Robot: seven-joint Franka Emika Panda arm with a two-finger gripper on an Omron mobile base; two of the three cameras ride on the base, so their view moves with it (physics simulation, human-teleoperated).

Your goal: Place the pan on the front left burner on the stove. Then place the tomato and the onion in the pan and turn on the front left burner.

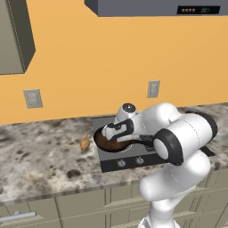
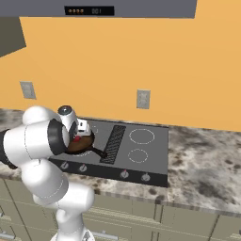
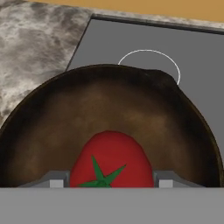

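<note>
The dark pan [image 3: 109,100] sits on the left side of the black stove [image 2: 150,162], covering the front left burner. Inside it, near the middle, is the red tomato [image 3: 111,155] with its green stem. My gripper [image 3: 107,181] reaches down into the pan, and its two fingers press the tomato's sides, so it is shut on the tomato. From the base views, the gripper [image 1: 116,133] hangs over the pan [image 1: 111,143], and a bit of red tomato [image 2: 75,140] shows beside the hand. The tan onion [image 1: 84,142] lies on the counter left of the stove.
A solid white ring [image 3: 148,61] marks the burner behind the pan. Grey knobs [image 2: 124,174] line the stove's front edge, and a ribbed grille [image 2: 114,141] runs down its middle. The pan handle [image 2: 98,152] points right toward the grille. Speckled stone counter [image 1: 40,151] spreads left.
</note>
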